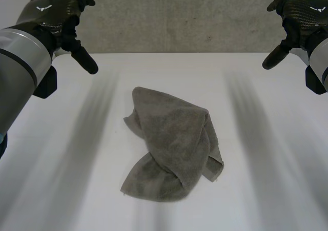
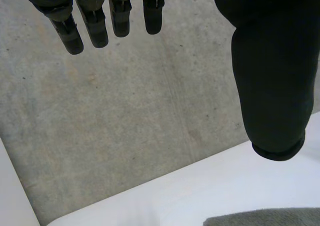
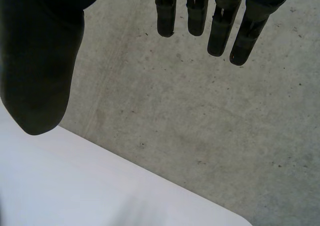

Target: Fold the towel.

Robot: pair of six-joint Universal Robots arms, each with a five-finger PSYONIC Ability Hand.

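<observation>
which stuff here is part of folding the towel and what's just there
For the job: grey towel, crumpled mid-table; left hand and right hand, both open, held clear of it.
Just there: white table; grey concrete surface beyond it.

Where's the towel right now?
In the head view the grey towel lies crumpled in the middle of the white table, between the left hand and the right hand, which hover apart from it at the far side.

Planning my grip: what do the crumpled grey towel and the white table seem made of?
The crumpled grey towel looks like soft terry cloth, matt, with fuzzy pile and limp folds. The white table seems hard laminate or painted board, judging by its smooth, even surface.
</observation>
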